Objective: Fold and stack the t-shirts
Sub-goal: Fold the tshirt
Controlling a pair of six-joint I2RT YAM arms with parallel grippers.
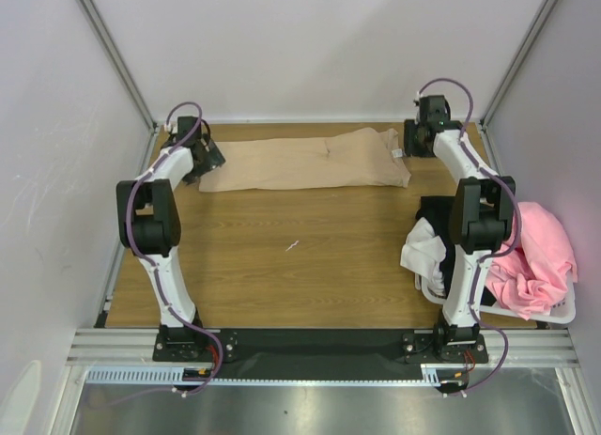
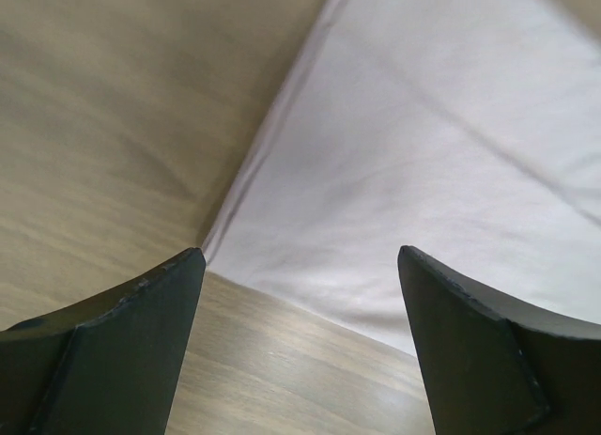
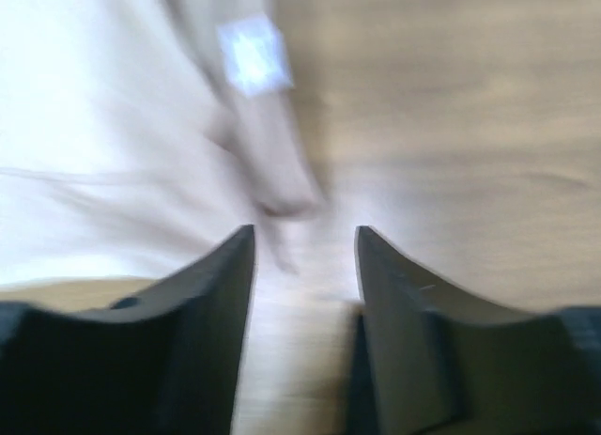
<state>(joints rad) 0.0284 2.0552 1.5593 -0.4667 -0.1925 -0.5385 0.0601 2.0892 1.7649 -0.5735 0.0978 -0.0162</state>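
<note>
Folding the tan t-shirt looks about half done. It lies as a narrow band along the far edge of the surface, long axis left to right, label end toward the right.

The left hand hovers at its left end, fingers wide apart, empty. The right hand, blurred, is at the right end, fingers partly apart with nothing visibly between them.

Next, probably, each hand must pinch an end to fold the band across.
</note>
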